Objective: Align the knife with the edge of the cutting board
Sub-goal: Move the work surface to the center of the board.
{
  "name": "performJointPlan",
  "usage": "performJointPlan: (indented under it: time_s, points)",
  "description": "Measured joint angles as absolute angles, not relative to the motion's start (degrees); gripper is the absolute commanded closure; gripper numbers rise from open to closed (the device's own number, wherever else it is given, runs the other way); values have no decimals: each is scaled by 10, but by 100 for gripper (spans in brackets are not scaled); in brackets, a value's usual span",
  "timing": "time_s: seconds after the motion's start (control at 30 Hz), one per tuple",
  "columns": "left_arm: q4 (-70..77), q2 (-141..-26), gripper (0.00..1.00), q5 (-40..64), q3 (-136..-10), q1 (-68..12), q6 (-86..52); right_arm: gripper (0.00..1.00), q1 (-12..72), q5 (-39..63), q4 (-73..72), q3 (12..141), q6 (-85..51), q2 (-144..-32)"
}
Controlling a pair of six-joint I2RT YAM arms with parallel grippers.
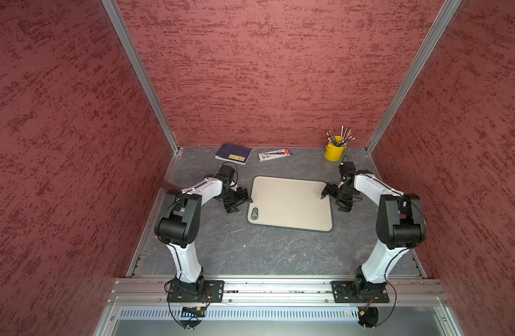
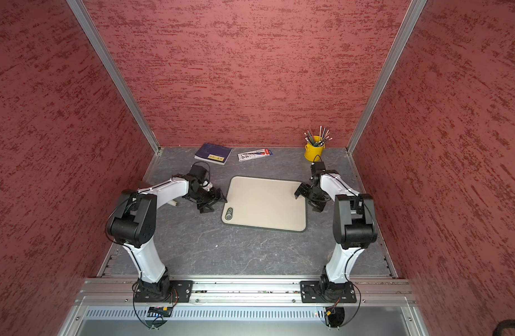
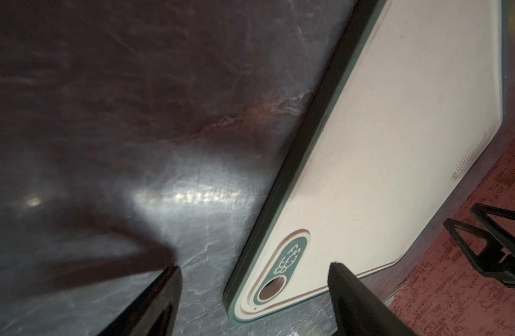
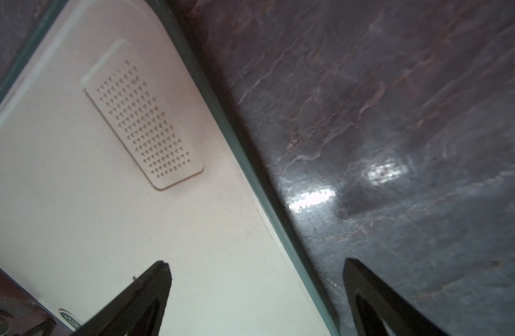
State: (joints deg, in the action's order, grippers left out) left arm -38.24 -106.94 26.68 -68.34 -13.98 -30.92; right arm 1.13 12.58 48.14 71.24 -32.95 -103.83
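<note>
One knife (image 2: pixel 174 203): left of cutting board (image 1: pixel 291 203), apart from it, mostly hidden under left forearm (image 2: pixel 169 189).
Left gripper (image 1: pixel 240 202): jaws wide, empty, low at board's left edge, contact unclear; elbow raised, wrist bent toward board.
Right gripper (image 1: pixel 333 202): jaws spread, empty, straddling board's right edge; elbow raised, wrist bent toward board.
Yellow cup (image 1: pixel 334 152): far right, upright, packed with pencils (image 1: pixel 341 136).

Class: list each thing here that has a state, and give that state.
Board: lying flat.
Knife: off the board, mostly hidden under left arm.
Book: closed.
Cup: upright, holding pencils.
Left gripper: open, empty.
Right gripper: open, empty.
</note>
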Motion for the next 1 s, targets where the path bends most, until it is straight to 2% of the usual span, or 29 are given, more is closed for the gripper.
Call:
performJointPlan:
  time_s: [0.47,0.77,1.0]
  points:
    - [-385,-1086,19,270,-698,-161,-299,4,12,259,444,750,-317,-1112]
    - [-401,-1086,24,263,-697,-135,-299,4,57,240,444,855,-317,-1182]
    - [-429,-1096,24,254,-715,-112,-295,4,84,229,441,873,-317,-1194]
